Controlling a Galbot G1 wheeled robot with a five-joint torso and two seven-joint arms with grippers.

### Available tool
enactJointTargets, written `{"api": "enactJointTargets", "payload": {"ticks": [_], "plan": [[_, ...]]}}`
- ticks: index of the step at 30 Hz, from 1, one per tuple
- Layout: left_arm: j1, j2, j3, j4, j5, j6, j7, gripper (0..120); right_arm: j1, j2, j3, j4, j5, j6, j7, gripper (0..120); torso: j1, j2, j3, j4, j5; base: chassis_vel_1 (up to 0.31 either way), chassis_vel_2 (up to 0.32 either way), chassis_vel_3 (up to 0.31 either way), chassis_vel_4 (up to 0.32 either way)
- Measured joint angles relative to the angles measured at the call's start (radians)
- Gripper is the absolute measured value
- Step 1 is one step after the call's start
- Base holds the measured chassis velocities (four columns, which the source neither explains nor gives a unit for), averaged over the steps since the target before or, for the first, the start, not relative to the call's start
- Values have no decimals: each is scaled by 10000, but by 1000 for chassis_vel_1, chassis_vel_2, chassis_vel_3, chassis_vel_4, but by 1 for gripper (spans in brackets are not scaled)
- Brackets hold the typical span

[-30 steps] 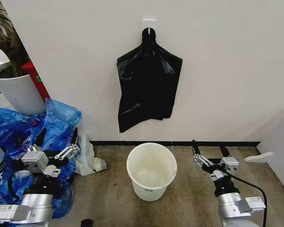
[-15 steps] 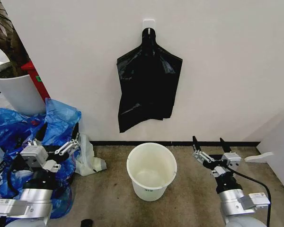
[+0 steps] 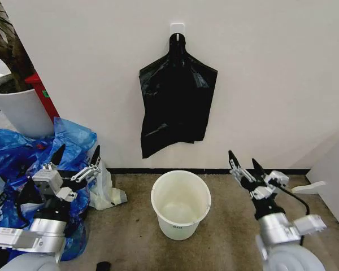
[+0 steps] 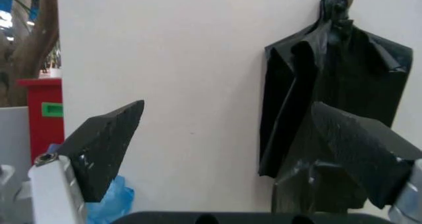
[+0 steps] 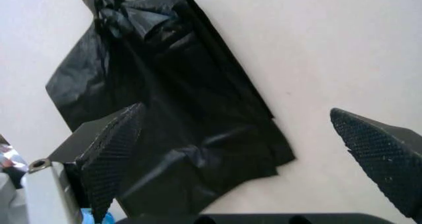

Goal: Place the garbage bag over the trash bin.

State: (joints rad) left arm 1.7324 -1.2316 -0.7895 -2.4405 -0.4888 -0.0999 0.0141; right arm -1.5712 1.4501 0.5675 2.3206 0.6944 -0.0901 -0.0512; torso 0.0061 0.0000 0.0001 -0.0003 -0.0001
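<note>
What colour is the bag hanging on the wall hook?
Glossy black; the garbage bag shows best in the head view.

garbage bag hanging upper centre on the wall, trash bin right below it, left gripper lower left, right gripper lower right

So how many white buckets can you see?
1: the trash bin on the floor by the wall, under the hanging garbage bag. The plant pot isn't one.

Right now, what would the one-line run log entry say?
garbage bag: hanging on wall hook | trash bin: on floor below, unlined | left end effector: open, raised by blue bags | right end effector: open, raised right of bin
</note>
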Motion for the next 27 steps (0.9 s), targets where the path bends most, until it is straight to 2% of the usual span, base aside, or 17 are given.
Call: {"api": "enactJointTargets", "payload": {"ticks": [3,11,14,18,23,27], "plan": [[-40,467,-118,91,-222,52,-260,100,1009,-457,-518,-818,991,41,453,100,0,-2,0,-4,-2,0,0,0,0],[13,1250,-215,170,-501,110,-512,100,3118,-949,-1800,-2259,2789,-89,648,100,1,-3,1,0,1,0,0,0,0],[-219,1596,-263,257,-661,218,-762,100,4966,-546,-2676,-2949,4415,-269,965,100,2,-2,2,3,-1,0,0,0,0],[-344,1745,-247,290,-777,308,-867,100,6063,-313,-2840,-3106,6353,-519,1688,100,1,-3,1,0,-3,0,0,0,0],[-439,1753,-220,374,-799,375,-839,100,6704,-87,-2856,-3122,7813,-623,2489,100,1,-2,0,-4,-1,0,0,0,0],[-502,1772,-202,432,-818,430,-835,100,7471,156,-3053,-3524,7926,-551,2681,100,1,-3,0,1,0,0,0,0,0]]}}
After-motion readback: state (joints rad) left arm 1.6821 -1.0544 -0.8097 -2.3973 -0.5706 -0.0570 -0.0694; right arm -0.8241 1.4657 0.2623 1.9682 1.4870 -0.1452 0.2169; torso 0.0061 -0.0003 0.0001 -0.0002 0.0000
